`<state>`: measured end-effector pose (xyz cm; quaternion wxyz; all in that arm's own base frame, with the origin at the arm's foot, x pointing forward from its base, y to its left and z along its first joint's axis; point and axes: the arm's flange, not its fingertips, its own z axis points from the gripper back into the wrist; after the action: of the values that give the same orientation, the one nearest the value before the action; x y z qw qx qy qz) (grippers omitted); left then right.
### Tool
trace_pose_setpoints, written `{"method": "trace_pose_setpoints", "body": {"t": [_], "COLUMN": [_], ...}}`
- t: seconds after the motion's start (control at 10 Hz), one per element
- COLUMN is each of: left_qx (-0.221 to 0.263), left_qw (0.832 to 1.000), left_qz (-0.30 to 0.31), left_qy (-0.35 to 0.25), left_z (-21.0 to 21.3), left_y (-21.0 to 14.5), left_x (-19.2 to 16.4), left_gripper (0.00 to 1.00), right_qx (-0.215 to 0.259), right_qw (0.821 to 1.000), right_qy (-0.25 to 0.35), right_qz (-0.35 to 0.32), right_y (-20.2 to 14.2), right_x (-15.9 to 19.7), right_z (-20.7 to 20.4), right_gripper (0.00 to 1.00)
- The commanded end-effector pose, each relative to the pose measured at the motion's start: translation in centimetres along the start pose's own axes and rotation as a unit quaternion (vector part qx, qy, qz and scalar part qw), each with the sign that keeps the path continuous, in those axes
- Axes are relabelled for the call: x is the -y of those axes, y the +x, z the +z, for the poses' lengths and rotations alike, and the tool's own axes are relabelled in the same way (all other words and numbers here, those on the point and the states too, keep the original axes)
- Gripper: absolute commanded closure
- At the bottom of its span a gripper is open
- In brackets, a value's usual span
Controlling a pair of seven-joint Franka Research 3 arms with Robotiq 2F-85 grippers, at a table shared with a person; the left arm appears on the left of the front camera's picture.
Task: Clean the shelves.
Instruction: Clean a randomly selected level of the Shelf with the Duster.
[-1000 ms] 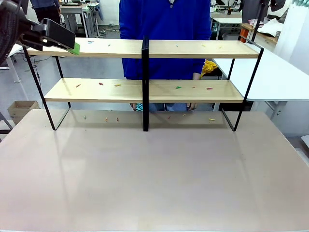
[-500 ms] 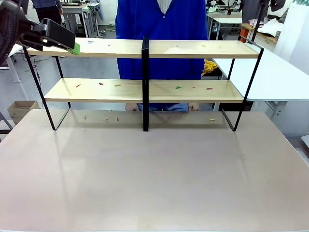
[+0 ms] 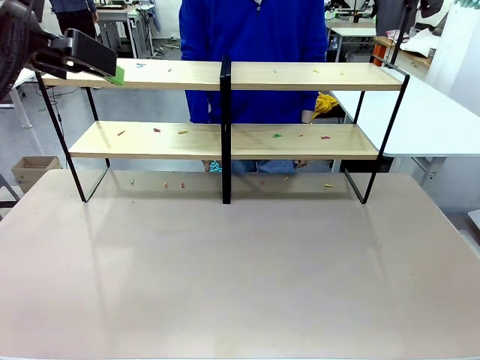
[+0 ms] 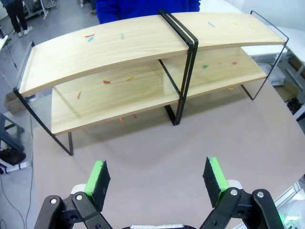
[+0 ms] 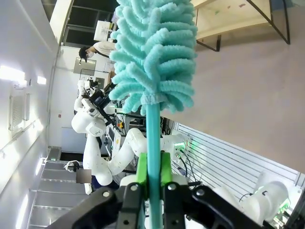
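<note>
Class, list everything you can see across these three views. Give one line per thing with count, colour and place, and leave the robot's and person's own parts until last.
shelves: two, light wood boards in black rod frames, side by side across the far part of the table
scraps: many, red, green, yellow and orange, scattered on the boards and on the table beneath
table: one, beige, in front
white table: one, far right
cardboard box: one, brown, on the floor at left
duster: one, fluffy teal, in the right hand
person: one, blue top, behind the shelves
left hand: black, green pads, open
right hand: shut on the duster's handle
</note>
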<state>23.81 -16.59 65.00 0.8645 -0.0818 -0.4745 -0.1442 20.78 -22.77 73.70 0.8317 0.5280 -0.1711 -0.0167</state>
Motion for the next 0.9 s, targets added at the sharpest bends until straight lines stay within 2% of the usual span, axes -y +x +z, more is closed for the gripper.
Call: {"method": "trace_pose_setpoints", "body": {"t": [0.0,0.3,0.4,0.6,0.8], "left_qx": [0.001,0.001,0.001,0.001,0.001], "left_qw": [1.000,1.000,1.000,1.000,1.000], "left_qz": [0.002,0.002,0.002,0.002,0.002], "left_qy": [0.000,0.000,0.000,0.000,0.000], "left_z": [0.0,0.0,0.0,0.0,0.0], "left_y": [0.0,0.0,0.0,0.0,0.0], "left_x": [-0.1,-0.1,-0.1,-0.1,-0.1], "left_gripper": [0.00,0.00,0.00,0.00,0.00], "right_qx": [0.003,0.003,0.000,-0.044,-0.107], "right_qw": [1.000,1.000,1.000,0.996,0.984], "right_qy": [0.008,0.008,0.000,-0.057,-0.126], "right_qz": [-0.001,-0.001,0.000,0.051,0.072], "right_y": [0.1,0.1,0.0,2.2,1.8], "right_x": [-0.6,-0.6,0.0,-3.1,-5.9], "right_z": [0.1,0.1,0.0,-5.1,-10.5], "right_gripper": [1.00,1.00,0.88,0.88,0.88]}}
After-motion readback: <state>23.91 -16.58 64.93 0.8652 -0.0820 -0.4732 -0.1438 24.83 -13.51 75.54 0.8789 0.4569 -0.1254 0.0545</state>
